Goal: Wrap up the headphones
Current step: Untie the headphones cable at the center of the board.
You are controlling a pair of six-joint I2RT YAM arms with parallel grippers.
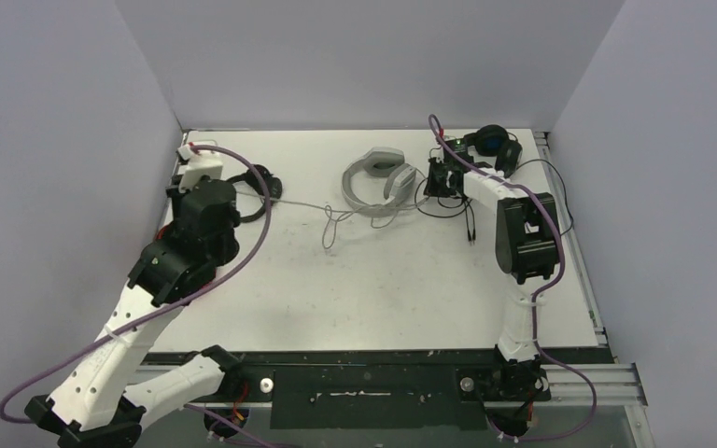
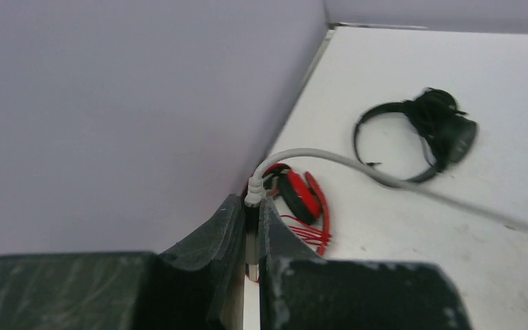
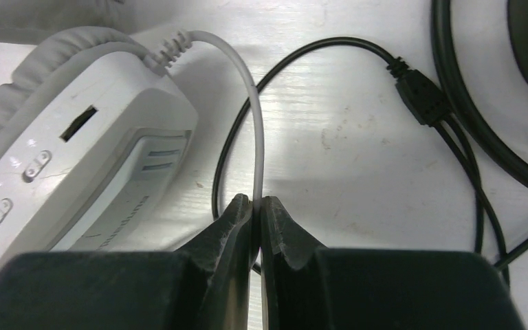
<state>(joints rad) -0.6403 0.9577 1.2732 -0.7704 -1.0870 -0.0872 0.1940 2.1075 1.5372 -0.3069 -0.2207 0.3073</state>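
The white-grey headphones (image 1: 373, 182) lie at the back middle of the table. My right gripper (image 1: 440, 177) (image 3: 257, 203) is shut on their thin white cable (image 3: 256, 124), just beside the white earcup (image 3: 75, 151). My left gripper (image 1: 189, 151) (image 2: 253, 206) is by the left wall, shut on the white cable's plug (image 2: 254, 194); the cable (image 2: 330, 158) (image 1: 303, 205) trails right across the table. The red-and-black headphones (image 2: 302, 196) lie under the left gripper, their red cable bundled. The small black headset (image 2: 440, 130) (image 1: 260, 187) lies just to the right. The black-and-blue headset (image 1: 490, 145) is behind the right gripper.
Loose black cable (image 3: 316, 51) with a splitter (image 3: 419, 96) lies around the right gripper, and more runs forward on the table (image 1: 471, 219). Grey walls close in the left, back and right. A metal rail (image 1: 579, 243) borders the table's right edge.
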